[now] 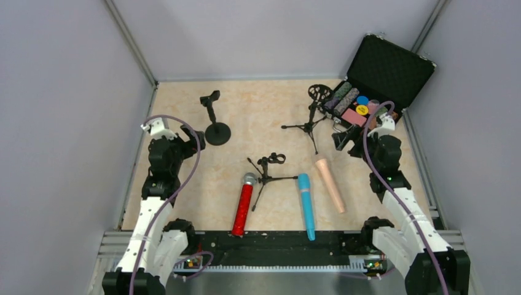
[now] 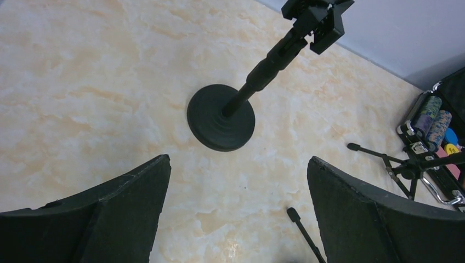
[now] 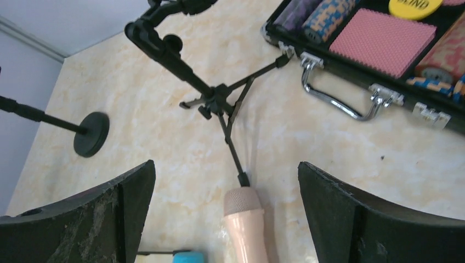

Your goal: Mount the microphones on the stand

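1. Nothing is attached yet. All three microphones lie flat on the marbled table, towards the near edge, and every stand clip you can see is bare.
2. The glittery red microphone lies near, left of centre. Its silver mesh head points away from you, just beside a leg of the small tripod stand.
3. The teal-blue microphone lies just right of that tripod, leaning the opposite way to the red one.
4. The pale peach microphone lies further right, angled. Its head sits at the tip of one leg of the taller tripod stand.
5. The round-base stand stands upright at the far left, well apart from all three microphones.
6. Your left claw is spread wide and holds nothing. It hangs over bare table near the round-base stand.
7. Your right claw is also spread wide and empty, above the peach microphone's head and near the open poker chip case.
8. By this view the whole job remains: three pick-ups and three seatings in clips.
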You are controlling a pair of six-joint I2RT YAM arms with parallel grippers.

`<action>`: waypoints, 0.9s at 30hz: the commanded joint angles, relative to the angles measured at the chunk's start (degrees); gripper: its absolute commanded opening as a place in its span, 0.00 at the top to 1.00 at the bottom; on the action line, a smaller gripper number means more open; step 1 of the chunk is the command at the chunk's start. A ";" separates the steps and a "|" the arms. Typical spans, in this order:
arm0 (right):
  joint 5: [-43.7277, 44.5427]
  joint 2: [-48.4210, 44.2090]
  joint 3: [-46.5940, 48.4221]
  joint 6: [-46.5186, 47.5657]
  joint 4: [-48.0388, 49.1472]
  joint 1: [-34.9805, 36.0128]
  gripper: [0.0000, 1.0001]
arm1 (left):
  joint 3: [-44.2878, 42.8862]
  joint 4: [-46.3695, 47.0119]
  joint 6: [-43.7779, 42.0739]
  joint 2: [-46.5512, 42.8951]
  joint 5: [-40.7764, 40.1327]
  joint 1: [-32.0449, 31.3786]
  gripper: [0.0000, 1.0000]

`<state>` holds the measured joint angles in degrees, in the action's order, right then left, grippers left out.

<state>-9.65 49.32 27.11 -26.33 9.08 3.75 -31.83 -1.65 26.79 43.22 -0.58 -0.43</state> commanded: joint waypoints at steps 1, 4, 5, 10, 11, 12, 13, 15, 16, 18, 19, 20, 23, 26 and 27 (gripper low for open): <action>-3.34 -2.14 -0.31 -5.20 -3.63 -0.65 0.01 | -2.19 -2.04 -0.15 -0.85 5.05 0.06 0.01; -3.46 -0.34 0.73 -4.98 -6.69 -0.63 0.01 | -0.21 0.38 -1.33 -1.49 11.14 0.03 0.01; -3.81 0.62 1.40 -4.59 -7.98 -0.64 0.01 | 0.25 1.05 -1.27 -1.74 12.50 0.04 0.01; -6.46 3.91 3.81 -2.16 -11.26 -0.62 0.01 | 0.86 2.00 -0.56 -2.20 16.78 0.05 0.01; -6.37 4.20 4.05 -1.77 -11.36 -0.65 0.01 | 1.21 3.25 -0.47 -2.06 18.12 0.07 0.01; -6.42 4.41 4.52 -1.07 -11.94 -0.63 0.01 | 1.66 4.32 -0.38 -1.95 19.69 0.00 0.01; -6.48 4.59 5.08 -0.49 -12.61 -0.62 0.01 | 1.95 5.04 -0.23 -1.70 20.96 0.06 0.01; -6.90 5.08 5.94 0.03 -13.92 -0.67 0.01 | 2.03 5.53 0.33 -1.01 23.97 0.07 0.01; -7.11 5.47 6.44 0.12 -14.90 -0.67 0.01 | 1.98 5.72 0.37 -0.65 25.21 0.07 0.01; -8.19 6.32 7.14 0.16 -15.61 -0.66 0.01 | 1.43 5.87 0.28 0.15 28.56 0.01 0.01; -8.49 6.68 7.30 -0.02 -15.93 -0.55 0.01 | 1.12 5.93 -0.28 0.45 30.89 -0.01 0.01; -8.57 7.09 7.64 -0.14 -16.58 -0.56 0.01 | 0.92 6.16 -1.08 0.84 33.46 0.05 0.01; -7.86 7.87 9.03 0.72 -19.86 -0.57 0.01 | -0.20 5.28 -1.60 1.42 37.47 0.07 0.01; -8.47 7.93 9.79 0.75 -21.69 -0.09 0.01 | -1.06 4.97 -0.76 1.47 39.82 0.06 0.01; -8.49 8.02 10.30 0.85 -22.40 0.40 0.01 | -1.29 5.41 -0.08 1.63 41.23 0.00 0.01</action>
<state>-17.21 57.17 33.56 -26.52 -9.72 3.70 -30.33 0.40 26.35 44.80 33.32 -0.43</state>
